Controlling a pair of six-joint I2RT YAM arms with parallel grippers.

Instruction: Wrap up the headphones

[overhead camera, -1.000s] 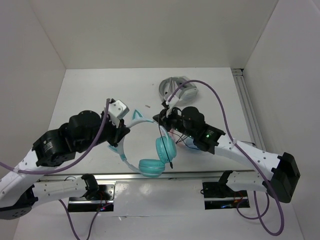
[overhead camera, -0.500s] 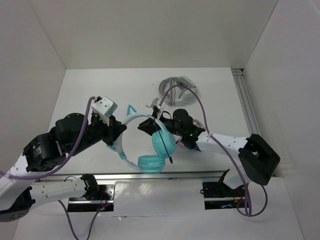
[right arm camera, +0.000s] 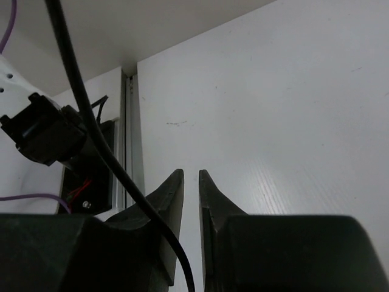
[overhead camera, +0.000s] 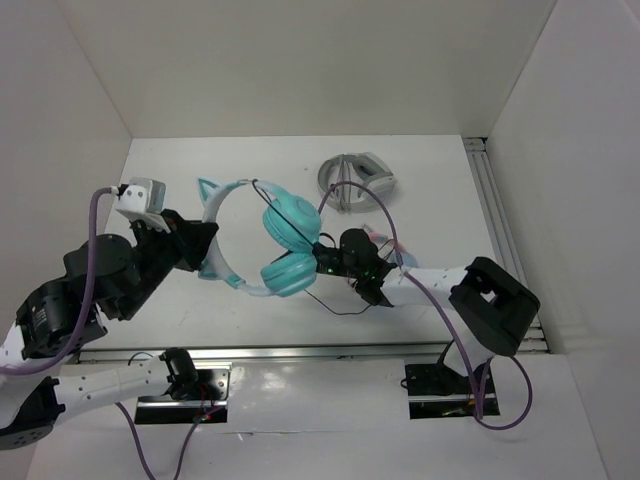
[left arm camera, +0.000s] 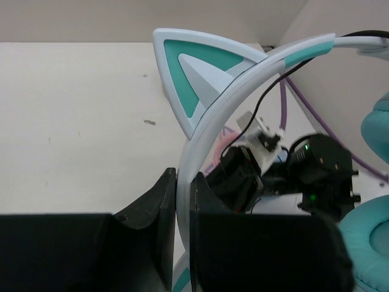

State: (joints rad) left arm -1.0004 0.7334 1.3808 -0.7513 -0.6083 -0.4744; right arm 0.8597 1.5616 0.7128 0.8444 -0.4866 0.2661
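**Headphones carried up and to the left — cable now beside the right fingers, not between them**

Against the frame of a second ago, the left arm has drawn back to the left and taken the headphones (overhead camera: 284, 228) with it, away from the near edge of the table (overhead camera: 430, 215). The right arm has reached in low beside the earcups (overhead camera: 290, 272), and its jaws have gone from closed to slightly parted.

The left gripper (left arm camera: 182, 185) is pressed tight on the pale headband (left arm camera: 243, 82), just below one cat ear (left arm camera: 197, 73). The band arches away to the right with both earcups at its far end, raised off the table as far as we can judge. The right gripper (right arm camera: 190, 177) stands with a narrow gap between its fingers (right arm camera: 170, 204), and nothing lies in that gap.

The relation that matters is this: the black cable (right arm camera: 91, 125) runs down past the outer side of one finger and crosses its base — beside it, not between the two. In the top view the cable comes off the headband, passes the earcups and loops slack just below the right gripper.

We judge the wrap barely begun, since the cable hangs loose. The right arm is the nearer to the cable, the left being occupied as holder. To take the strand, which lies roughly along the fingers' length, the right gripper would, we think, have to shift sideways until the strand sits in the gap. The risk is closing on air.
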